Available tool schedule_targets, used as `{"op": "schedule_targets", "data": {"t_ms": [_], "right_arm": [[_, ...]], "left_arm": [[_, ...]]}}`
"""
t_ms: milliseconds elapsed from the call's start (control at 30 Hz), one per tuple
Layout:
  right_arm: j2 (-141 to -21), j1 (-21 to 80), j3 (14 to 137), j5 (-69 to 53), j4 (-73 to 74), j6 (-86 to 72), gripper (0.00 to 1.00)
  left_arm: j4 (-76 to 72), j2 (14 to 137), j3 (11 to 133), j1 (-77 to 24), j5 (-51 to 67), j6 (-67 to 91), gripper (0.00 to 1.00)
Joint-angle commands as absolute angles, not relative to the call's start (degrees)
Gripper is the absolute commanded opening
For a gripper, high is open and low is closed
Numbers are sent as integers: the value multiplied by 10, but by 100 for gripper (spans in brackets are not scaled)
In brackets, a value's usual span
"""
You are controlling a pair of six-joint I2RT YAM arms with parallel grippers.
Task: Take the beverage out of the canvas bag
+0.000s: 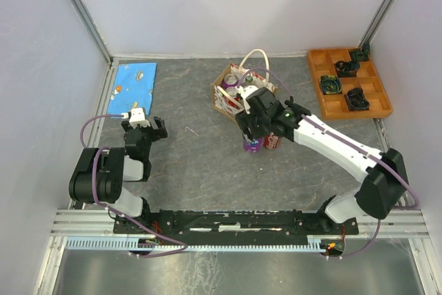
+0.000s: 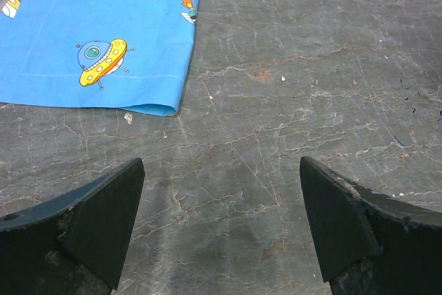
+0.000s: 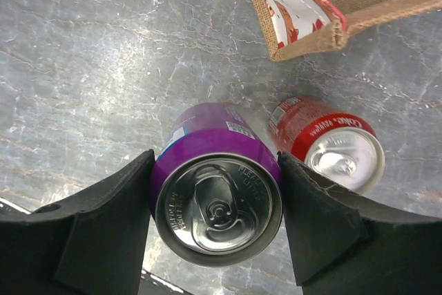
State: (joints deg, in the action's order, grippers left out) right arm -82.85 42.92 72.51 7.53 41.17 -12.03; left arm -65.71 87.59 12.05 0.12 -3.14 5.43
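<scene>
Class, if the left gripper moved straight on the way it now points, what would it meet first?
The left gripper would probably meet the bare grey table, beside the blue cloth; nothing else lies ahead, though depth is unclear.

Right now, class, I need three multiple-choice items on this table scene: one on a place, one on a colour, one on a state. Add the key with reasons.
1. Where is the red can?
A. inside the canvas bag
B. on the table beside the purple can
C. in the orange tray

2. What colour is the can between the fingers of the right gripper?
A. purple
B. green
C. yellow

3. How is the left gripper?
A. shut on a can
B. shut on the cloth
C. open, holding nothing

Key: 1 B, it stands outside the bag, next to the purple can. 2 A, the right wrist view shows its purple side. 3 C, its fingers are spread over bare table.
</scene>
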Motion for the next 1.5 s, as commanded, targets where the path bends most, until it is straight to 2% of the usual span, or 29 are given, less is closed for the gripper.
{"op": "schedule_targets", "data": {"t_ms": [0,267,567,667,733,833,867,1000,1133,1467], "right_arm": [[-841,430,711,90,264,-128,0],[-886,431,658,125,167,-139,0],[-937,432,655,126,173,-130,0],[-940,433,657,129,187,-132,5],[-939,433,657,129,199,-133,17],[-930,435,652,134,215,-132,56],[-925,436,649,136,219,-131,65],[-897,437,646,142,236,-126,94],[-876,438,682,144,266,-111,99],[-815,438,806,122,311,-39,99]], "left_arm": [[-677,870,133,-3,-45,17,99],[-677,869,133,-3,-45,17,99],[-677,870,133,-3,-45,17,99],[-677,869,133,-2,-45,17,99],[-677,870,133,-3,-45,17,99],[-677,870,133,-3,-46,17,99],[-678,869,133,-3,-45,17,99],[-678,870,133,-3,-45,16,99],[-677,870,133,-3,-45,17,99],[-677,870,133,-3,-45,17,99]]}}
